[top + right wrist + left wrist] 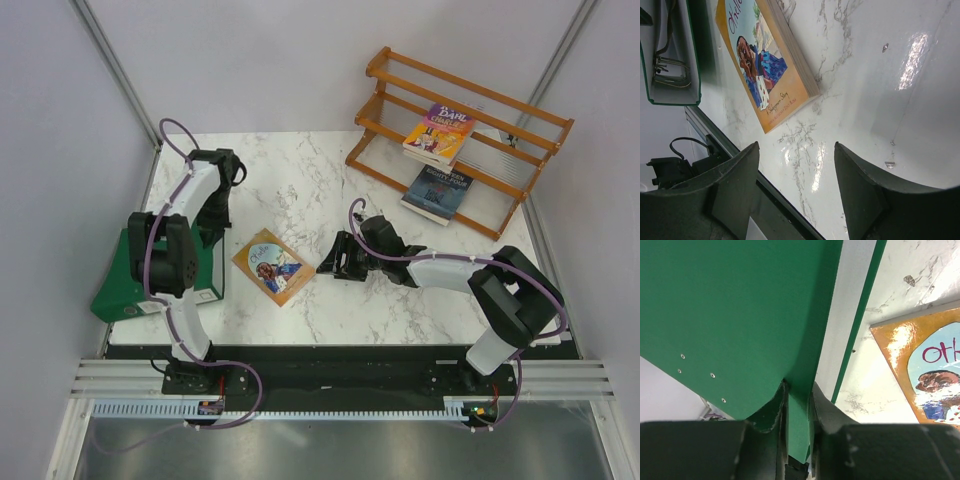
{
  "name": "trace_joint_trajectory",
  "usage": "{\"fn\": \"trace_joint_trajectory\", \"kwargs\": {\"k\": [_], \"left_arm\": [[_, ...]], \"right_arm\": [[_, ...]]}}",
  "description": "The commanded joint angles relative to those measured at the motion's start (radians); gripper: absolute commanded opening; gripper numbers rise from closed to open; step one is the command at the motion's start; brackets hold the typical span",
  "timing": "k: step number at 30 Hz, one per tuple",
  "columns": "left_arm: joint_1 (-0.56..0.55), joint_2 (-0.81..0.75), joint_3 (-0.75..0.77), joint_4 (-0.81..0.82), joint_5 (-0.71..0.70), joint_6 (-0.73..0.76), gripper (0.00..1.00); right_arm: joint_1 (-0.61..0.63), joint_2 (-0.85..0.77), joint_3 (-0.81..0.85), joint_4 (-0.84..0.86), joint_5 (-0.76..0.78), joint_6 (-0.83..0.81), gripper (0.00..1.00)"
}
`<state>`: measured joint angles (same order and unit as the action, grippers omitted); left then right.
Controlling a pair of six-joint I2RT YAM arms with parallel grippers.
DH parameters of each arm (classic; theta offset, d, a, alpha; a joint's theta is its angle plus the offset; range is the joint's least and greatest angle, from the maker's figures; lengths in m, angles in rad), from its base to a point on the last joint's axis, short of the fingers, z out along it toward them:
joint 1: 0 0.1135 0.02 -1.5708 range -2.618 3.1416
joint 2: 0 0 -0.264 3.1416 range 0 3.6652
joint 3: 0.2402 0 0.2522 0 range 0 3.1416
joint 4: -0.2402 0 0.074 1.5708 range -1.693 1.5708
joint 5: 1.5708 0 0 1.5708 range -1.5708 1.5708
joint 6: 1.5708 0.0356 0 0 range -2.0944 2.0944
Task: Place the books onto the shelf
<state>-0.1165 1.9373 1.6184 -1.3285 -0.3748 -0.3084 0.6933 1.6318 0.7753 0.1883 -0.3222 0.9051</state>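
White marble bench (330, 300) shows open surface across its middle and near edge. The orange-brown slatted wooden shelf (480, 95) in the far right corner carries the purple-and-yellow paperback (438, 133) and the dark blue paperback (437, 192). A large green ring binder (115, 290) sits at the left edge. The tan paperback with a round picture (273, 266) lies flat mid-bench. Just beside it, the right claw (796, 150) is spread and holds nothing. The left claw (799, 410) straddles the binder's cover; it is nearly shut.

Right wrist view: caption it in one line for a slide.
Open right gripper hovers over the marble table, facing the orange book lying flat near the green binder.
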Motion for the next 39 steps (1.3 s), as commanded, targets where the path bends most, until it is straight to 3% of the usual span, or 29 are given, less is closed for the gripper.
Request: {"fn": "trace_joint_trajectory", "kwargs": {"k": [1,13,27,30,32,39], "left_arm": [[0.011,0.034,-0.023,0.107,0.045,-0.021,0.23],[-0.035,-0.057,0.07,0.103,0.073,-0.026,0.35],[-0.187,-0.041,0.164,0.066,0.06,-0.049,0.37],[-0.203,-0.044,0.123,0.104,0.134,-0.049,0.32],[-0.201,-0.046,0.089,0.126,0.157,-0.057,0.02],[-0.199,-0.031,-0.017,0.153,0.137,-0.072,0.02]], "right_arm": [[-0.003,0.005,-0.005,0.046,-0.02,0.006,0.69],[-0.005,0.014,-0.016,0.062,-0.026,0.011,0.69],[-0.009,0.013,-0.027,0.062,-0.029,0.009,0.69],[-0.017,0.01,-0.031,0.06,-0.029,0.009,0.69],[-0.018,0.01,-0.033,0.062,-0.034,0.009,0.69],[-0.026,0.007,-0.039,0.063,-0.035,0.008,0.69]]}}
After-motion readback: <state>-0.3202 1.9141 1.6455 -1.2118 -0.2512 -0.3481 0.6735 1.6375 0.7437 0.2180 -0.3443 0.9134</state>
